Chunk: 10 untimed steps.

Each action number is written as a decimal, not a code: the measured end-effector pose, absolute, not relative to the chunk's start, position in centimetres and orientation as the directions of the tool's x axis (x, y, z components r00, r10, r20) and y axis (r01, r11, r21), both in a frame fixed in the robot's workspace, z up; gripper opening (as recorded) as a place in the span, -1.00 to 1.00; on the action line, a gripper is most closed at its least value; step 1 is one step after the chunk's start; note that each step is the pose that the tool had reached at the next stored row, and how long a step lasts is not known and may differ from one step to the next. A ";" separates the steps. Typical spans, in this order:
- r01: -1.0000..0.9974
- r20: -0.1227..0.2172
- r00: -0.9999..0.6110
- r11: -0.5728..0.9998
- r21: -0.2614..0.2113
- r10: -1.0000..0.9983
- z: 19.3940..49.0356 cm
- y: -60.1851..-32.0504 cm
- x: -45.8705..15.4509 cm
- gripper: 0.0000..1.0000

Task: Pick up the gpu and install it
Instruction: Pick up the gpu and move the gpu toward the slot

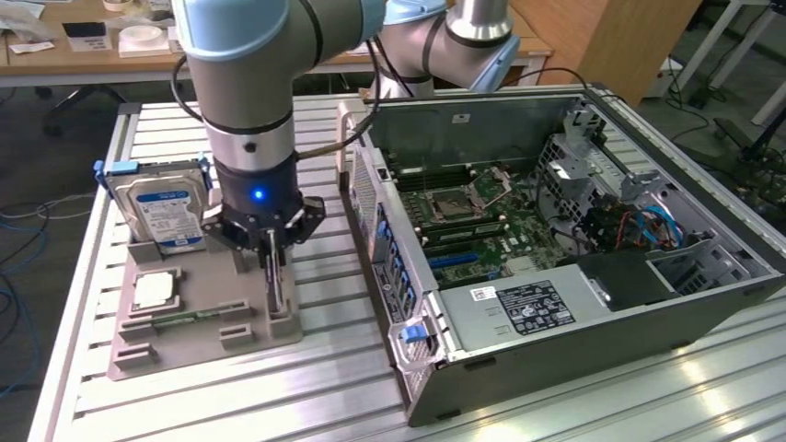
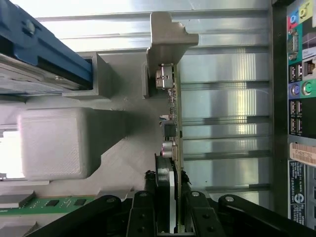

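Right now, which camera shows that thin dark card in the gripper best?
The wrist view: the gpu is seen close up, edge-on, its port and small parts clear, with the gripper closed on it. The exterior view shows the gpu as a thin dark sliver standing in the grey holder.

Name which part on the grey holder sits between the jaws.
The gpu: the thin dark card standing on edge, unlike the boxy hard drive or the flat green memory stick.

gpu (image 1: 275, 293) in holder (image 1: 202, 348), computer case (image 1: 553, 364) beside it
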<state>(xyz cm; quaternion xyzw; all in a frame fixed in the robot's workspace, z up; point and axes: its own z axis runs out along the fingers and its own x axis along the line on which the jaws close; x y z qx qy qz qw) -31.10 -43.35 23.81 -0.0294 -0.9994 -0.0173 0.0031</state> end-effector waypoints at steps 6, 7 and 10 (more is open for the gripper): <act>0.059 0.007 -0.998 0.998 0.035 0.059 26.5 -43.3 -31.1 -0.44; 0.059 0.007 -0.998 0.998 0.035 0.059 26.9 -43.3 -31.1 -0.44; 0.059 0.007 -0.998 0.998 0.034 0.059 28.2 -43.3 -31.1 -0.44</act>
